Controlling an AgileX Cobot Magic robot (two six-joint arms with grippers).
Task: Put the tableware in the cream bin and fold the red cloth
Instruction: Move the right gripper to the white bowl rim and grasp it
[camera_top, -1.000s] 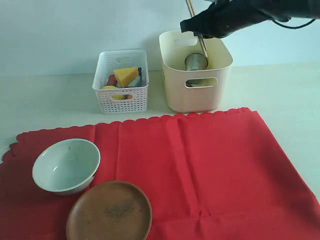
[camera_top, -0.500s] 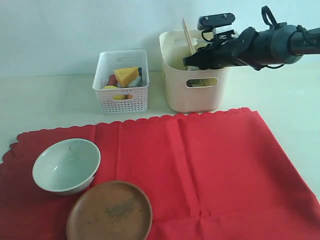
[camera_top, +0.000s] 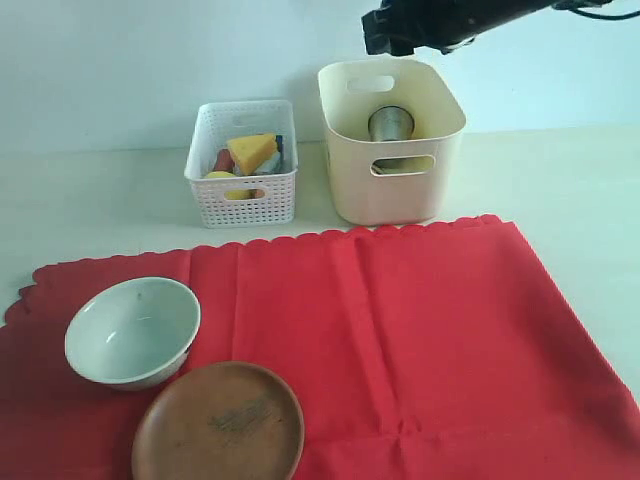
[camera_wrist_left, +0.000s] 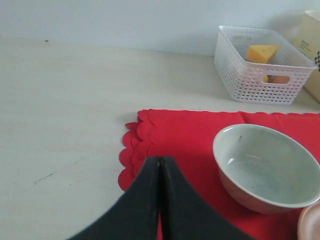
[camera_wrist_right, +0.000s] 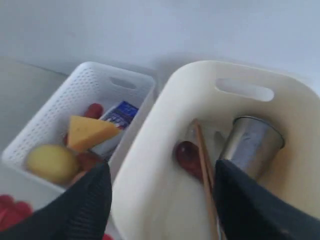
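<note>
Nearest us, the wooden plate sits flat on the front edge of the red cloth, and just behind it, almost touching, is the pale bowl, upright and empty. Both lie on the left side of the cloth, and that is what matters for the next pick. The left gripper is held up short of the cloth's scalloped corner, its jaws pressed together with nothing between them. The bowl is close ahead of its tips and a little to one side. I'd call this the right arm's job: it needs to come over to the bowl's rim.

Further back stands the white basket of toy food. Beside it is the cream bin, with the steel cup, the chopsticks and a dark spoon inside. High above the bin is the right gripper, fingers spread wide and carrying nothing. It is well away from the bowl and plate.
</note>
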